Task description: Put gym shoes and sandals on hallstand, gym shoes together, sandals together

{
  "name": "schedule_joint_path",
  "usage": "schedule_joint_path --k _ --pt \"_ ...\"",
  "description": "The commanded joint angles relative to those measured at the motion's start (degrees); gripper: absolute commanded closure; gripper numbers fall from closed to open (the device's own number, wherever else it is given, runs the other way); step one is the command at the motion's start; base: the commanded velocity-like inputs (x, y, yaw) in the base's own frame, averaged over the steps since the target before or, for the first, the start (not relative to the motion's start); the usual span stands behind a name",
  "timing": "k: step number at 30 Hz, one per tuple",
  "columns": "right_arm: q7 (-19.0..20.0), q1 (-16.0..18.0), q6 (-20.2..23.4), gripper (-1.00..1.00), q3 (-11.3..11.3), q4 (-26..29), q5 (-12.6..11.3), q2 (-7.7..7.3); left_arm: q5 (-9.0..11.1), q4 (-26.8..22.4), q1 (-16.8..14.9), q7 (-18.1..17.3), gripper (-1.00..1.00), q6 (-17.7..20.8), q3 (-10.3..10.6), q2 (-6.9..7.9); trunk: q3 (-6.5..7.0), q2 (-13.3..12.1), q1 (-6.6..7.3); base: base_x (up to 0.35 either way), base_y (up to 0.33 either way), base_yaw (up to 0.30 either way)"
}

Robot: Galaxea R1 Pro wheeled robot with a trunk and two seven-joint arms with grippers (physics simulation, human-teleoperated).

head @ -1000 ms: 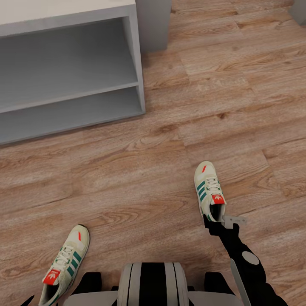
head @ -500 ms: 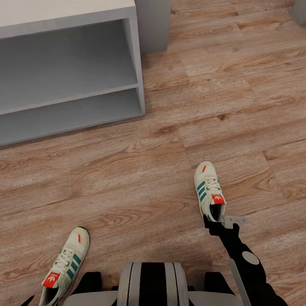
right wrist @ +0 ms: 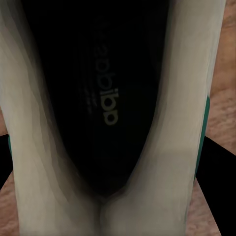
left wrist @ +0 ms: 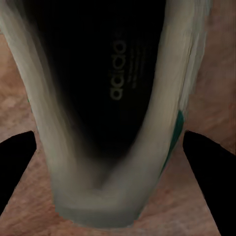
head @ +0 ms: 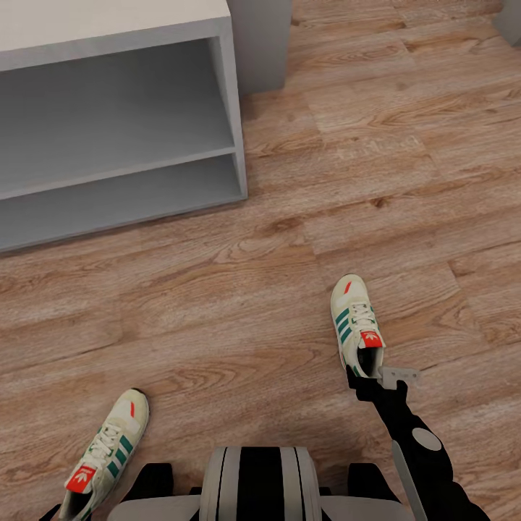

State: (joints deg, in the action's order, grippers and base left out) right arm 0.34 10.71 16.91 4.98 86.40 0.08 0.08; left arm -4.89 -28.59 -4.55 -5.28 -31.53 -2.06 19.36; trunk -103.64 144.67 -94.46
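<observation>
Head view: nearest, the left gym shoe (head: 105, 456) is seen at the lower left on the corridor floor (head: 239, 304), the left gripper's state undeterminable. Further out, the right gym shoe (head: 356, 325) is clamped at the heel by the right gripper (head: 370, 379). Farthest stands the hallstand (head: 116, 123)

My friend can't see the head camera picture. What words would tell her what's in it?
Two cream gym shoes with green stripes are apart: one on a wooden floor at lower left, the other held up at right with the robot's right hand at its heel. A grey shoe rack stands upper left.
</observation>
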Motion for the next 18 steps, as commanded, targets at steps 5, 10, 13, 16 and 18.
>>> schedule_joint_path --k 5,10,13,16,18 --pt "0.02 0.01 0.32 1.0 0.03 0.08 0.01 0.01 -0.56 0.02 -0.02 -0.08 1.0 -0.19 -0.23 -0.02 -0.02 0.01 0.01 0.0 0.0 0.0" --pt "0.02 0.01 0.32 1.0 0.03 0.08 0.01 0.0 -0.56 0.02 -0.02 -0.08 1.0 -0.2 -0.23 -0.03 -0.02 0.01 0.01 0.0 0.0 0.0" --pt "0.02 0.01 0.32 1.0 0.03 0.07 0.01 -0.01 -0.56 0.02 -0.02 -0.08 1.0 -0.2 -0.23 -0.03 -0.02 0.01 0.01 0.0 0.0 0.0" --pt "0.02 0.01 0.32 1.0 0.03 0.07 0.01 0.01 -0.56 0.02 -0.02 -0.08 1.0 -0.2 -0.23 -0.03 -0.02 0.01 0.01 0.0 0.0 0.0" --pt "0.02 0.01 0.32 1.0 0.03 0.05 0.01 0.01 -0.55 0.02 -0.02 -0.08 1.0 -0.2 -0.23 -0.01 -0.02 0.01 0.01 0.0 0.0 0.0"
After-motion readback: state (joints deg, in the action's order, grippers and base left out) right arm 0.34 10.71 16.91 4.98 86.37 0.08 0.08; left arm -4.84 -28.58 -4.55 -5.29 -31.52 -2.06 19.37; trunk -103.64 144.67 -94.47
